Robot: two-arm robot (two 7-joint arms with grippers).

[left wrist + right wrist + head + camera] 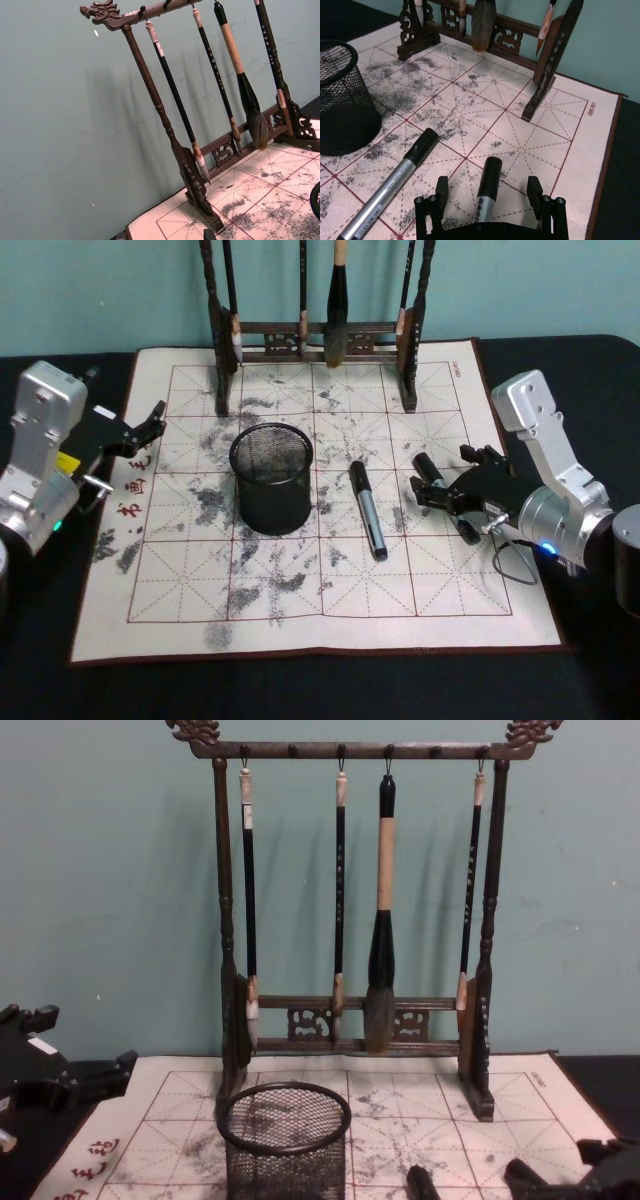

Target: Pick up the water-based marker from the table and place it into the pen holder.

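On the table [300, 685], across its stained mat [300, 610], we counted one pen holder [271, 480], two markers, and one wooden rack [225, 920] carrying four brushes [380, 920]. One marker [367, 512] lay flat just right of the holder, apart from it, with a strip of bare mat between them. The second marker [486, 192] sat between the fingers [442, 190] of the right gripper [440, 480], which were spread wide, neither touching it; that arm reached in low from the mat's right side. The left gripper [150, 428] hung at the mat's left edge beside the red characters [130, 485], its grip beyond our telling. The rack stood along the far edge, and the holder's mouth faced up, unobstructed.
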